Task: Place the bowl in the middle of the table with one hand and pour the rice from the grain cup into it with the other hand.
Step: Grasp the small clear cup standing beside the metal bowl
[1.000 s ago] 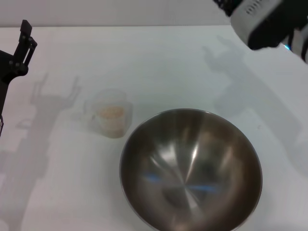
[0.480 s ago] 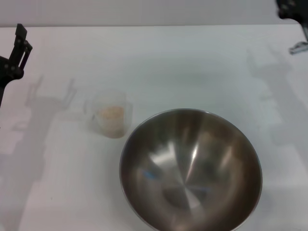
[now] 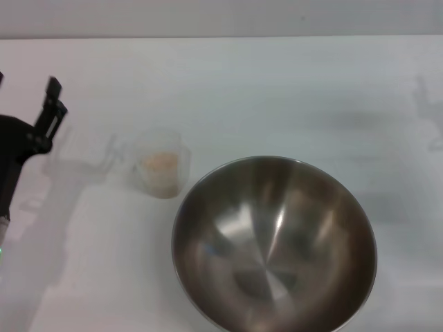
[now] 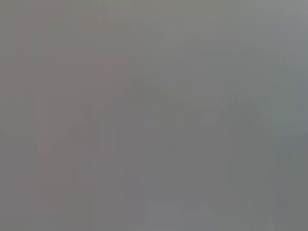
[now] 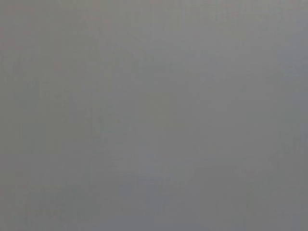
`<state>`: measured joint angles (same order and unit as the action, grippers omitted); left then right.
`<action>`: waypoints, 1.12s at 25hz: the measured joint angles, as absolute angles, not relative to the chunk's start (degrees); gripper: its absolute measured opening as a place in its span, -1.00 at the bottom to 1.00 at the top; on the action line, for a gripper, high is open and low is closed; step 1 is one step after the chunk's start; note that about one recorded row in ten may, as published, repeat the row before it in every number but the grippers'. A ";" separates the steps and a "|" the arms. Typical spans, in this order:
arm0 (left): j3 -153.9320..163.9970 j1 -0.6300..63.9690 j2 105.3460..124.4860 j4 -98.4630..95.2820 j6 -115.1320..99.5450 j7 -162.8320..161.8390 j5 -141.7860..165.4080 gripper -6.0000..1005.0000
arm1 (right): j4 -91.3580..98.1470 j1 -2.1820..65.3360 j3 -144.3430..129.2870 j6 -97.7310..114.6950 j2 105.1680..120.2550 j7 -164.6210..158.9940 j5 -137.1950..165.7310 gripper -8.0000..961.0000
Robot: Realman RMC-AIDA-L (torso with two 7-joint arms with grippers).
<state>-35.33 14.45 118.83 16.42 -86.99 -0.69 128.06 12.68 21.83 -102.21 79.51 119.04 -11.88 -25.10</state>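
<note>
- Head view, far left: the left gripper (image 3: 28, 104) stands over the white table (image 3: 277, 83) at the picture's edge, its black body low at the side and one thin finger (image 3: 52, 111) sticking up and away from the robot.
- Its second finger is cut off by the frame edge (only a dark sliver shows at the border), so the two look spread apart with nothing between them, and it holds nothing.
- Its shadow lies on the tabletop just beside it, reaching toward the cup.
- Next along: the grain cup (image 3: 159, 173) stands upright on the table, clear plastic, well apart from the left gripper and touched by nothing.
- Its handle points toward the robot's left side.
- Inside it sits the rice (image 3: 160, 163), a small pale beige heap low in the cup.
- Centre to right: the bowl (image 3: 275, 243) rests on the table, near the robot's edge of the view, its lower rim cut off by the frame.
- The bowl's far-left rim comes just beside the cup; whether they touch I cannot tell.
- The bowl's shiny grey inside shows only reflections and no grains.
- Far right: only a faint shadow lies on the table there, and the right gripper is out of sight.
- Left wrist view and right wrist view: each shows a flat grey field with nothing to make out.
</note>
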 joint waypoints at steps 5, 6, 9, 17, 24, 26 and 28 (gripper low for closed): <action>-31.71 13.98 118.91 14.80 -86.64 -0.69 128.08 0.37 | 11.91 23.30 -100.83 78.90 118.59 -11.59 -25.10 0.17; -31.71 13.98 118.91 14.80 -86.64 -0.69 128.08 0.37 | 11.91 23.30 -100.83 78.90 118.59 -11.59 -25.10 0.17; -28.50 12.88 118.85 14.11 -86.53 -0.69 128.07 0.37 | 10.94 24.39 -99.19 78.03 118.47 -11.56 -25.05 0.17; -25.54 11.22 119.08 14.85 -80.73 -0.70 128.05 0.36 | 10.31 25.67 -97.06 76.76 117.99 -11.56 -25.05 0.17; -23.74 11.64 119.09 15.56 -75.66 -0.71 128.05 0.35 | 10.24 26.05 -96.54 76.64 117.86 -11.56 -25.01 0.17; -23.50 11.68 119.09 15.56 -74.38 -0.71 128.06 0.34 | 10.22 26.02 -96.53 76.61 117.86 -11.56 -25.01 0.17; -23.49 11.78 119.09 15.56 -73.79 -0.71 128.05 0.34 | 10.21 25.94 -96.51 76.60 117.85 -11.57 -25.01 0.17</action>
